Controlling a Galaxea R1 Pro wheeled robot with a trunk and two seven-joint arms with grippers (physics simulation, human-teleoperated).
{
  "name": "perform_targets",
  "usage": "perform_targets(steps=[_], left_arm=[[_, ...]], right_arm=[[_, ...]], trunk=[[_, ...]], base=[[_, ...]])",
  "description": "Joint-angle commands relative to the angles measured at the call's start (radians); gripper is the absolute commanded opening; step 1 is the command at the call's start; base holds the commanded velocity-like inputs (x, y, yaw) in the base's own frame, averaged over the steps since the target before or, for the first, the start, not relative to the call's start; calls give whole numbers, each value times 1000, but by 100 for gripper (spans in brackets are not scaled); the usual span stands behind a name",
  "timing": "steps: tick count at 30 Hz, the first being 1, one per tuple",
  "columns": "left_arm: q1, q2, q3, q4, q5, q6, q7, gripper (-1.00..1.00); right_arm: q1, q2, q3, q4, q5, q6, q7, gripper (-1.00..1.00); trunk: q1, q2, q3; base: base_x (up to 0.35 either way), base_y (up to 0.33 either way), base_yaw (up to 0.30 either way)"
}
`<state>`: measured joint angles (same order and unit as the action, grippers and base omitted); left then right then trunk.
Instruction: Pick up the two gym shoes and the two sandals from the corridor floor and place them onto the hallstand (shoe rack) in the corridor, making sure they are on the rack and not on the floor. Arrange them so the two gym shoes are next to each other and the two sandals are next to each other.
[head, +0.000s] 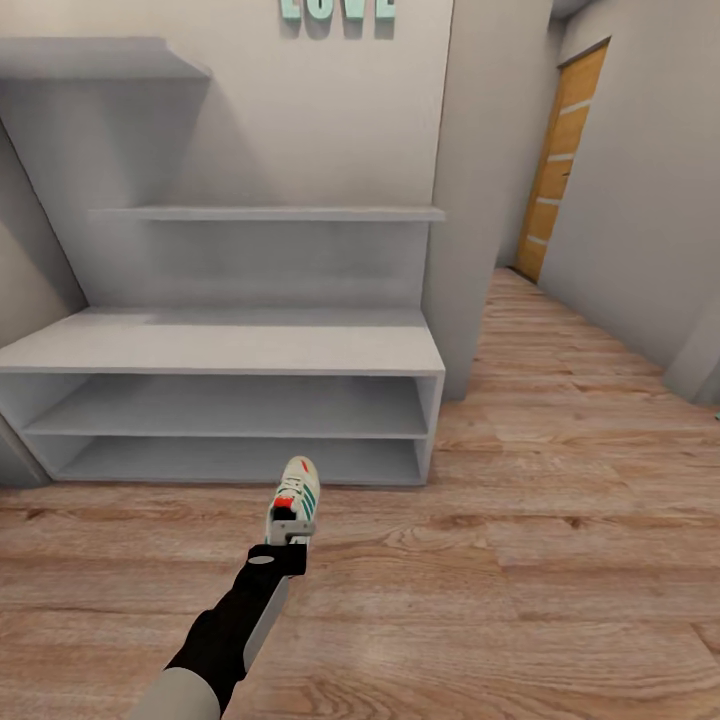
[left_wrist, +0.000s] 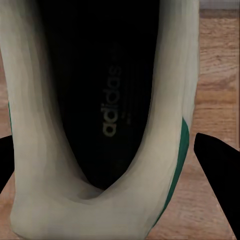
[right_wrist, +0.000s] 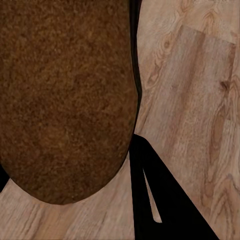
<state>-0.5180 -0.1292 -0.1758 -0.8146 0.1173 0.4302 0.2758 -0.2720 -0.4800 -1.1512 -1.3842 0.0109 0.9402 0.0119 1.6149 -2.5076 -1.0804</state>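
Wood floor (head: 560, 560); left gripper (head: 290, 527) clamps gym shoe (head: 296, 490); right gripper (right_wrist: 75, 165) grips sandal (right_wrist: 65, 100), mostly cropped.

Floor (head: 560, 560): light brown wood planks with visible grain, running from the foreground past the hallstand and on down the corridor to the right.
Hallstand (head: 225, 345): low, wide white unit standing directly on the floor against the wall.
Hallstand top: flat, bare.
Open shelf levels (head: 225, 405): two, one above the other, both bare.
Wall shelves (head: 270, 213): two stepped white boards above the unit, the upper one set further left, both bare.
Floor near the right wrist (right_wrist: 200, 100): same planks; a brown rounded sandal (right_wrist: 60, 100) close above them, contact unclear.
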Motion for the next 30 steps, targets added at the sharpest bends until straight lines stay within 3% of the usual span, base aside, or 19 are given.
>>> perform_targets(steps=[1,30], left_arm=[[0,1,-4,-2,10,4,9,-100],[0,2,-2,-2,12,8,8,-100]], right_arm=[[-1,0,-1,-1,-2,5,0,-100],[-1,0,-1,-1,-2,5,0,-100]], trunk=[[0,0,-1],[0,0,-1]], base=[[335,-130,0],[310,-198,0]])
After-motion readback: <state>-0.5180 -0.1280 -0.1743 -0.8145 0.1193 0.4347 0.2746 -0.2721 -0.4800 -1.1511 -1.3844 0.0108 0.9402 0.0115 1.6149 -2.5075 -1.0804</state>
